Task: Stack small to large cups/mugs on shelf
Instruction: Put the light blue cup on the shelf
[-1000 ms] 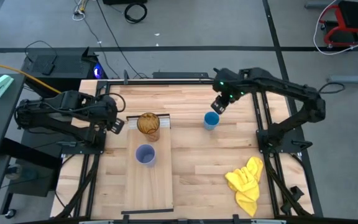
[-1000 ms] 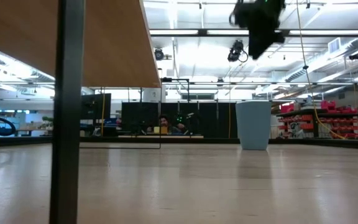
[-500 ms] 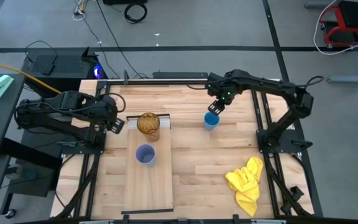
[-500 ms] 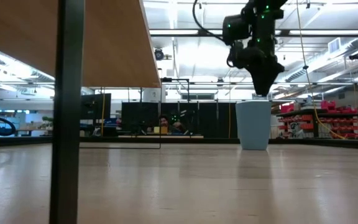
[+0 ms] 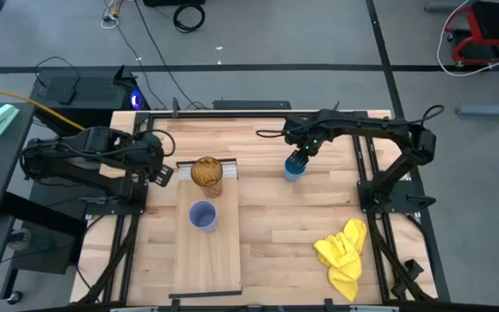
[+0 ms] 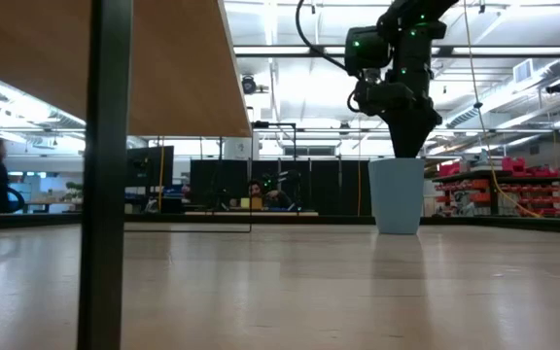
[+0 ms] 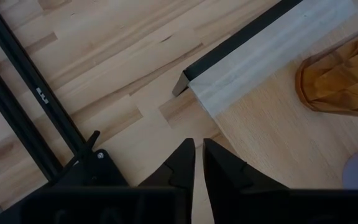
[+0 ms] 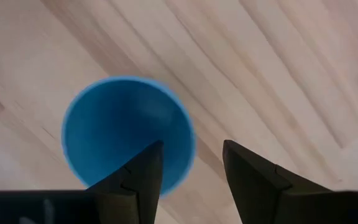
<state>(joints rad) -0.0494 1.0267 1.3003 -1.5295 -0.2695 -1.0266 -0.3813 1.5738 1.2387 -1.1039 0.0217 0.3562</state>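
A short blue cup [image 5: 294, 169] stands upright on the table, right of the shelf [image 5: 219, 260]. My right gripper [image 5: 300, 159] points down just over it, open. One finger [image 8: 143, 169] is over the cup's mouth [image 8: 126, 134] and the other [image 8: 253, 177] is outside its rim; I see no touch. In the low view the fingertips [image 6: 408, 146] are at rim height of the cup [image 6: 397, 194]. An amber tumbler [image 5: 206, 173] and a lavender cup [image 5: 202, 215] stand on the shelf. My left gripper [image 5: 165, 173] waits left of the shelf's far end, shut and holding nothing [image 7: 197, 158].
A yellow cloth [image 5: 343, 251] lies crumpled near the table's front right. The shelf's near half is bare board. Black frame rails [image 5: 366, 173] run along the table's sides. In the low view the shelf's dark leg [image 6: 105, 175] stands at the left.
My right gripper has come down toward the blue cup and a little toward the table's left, tipping to point straight down; its fingers stay open and now straddle the cup's rim. The cups have kept their places.
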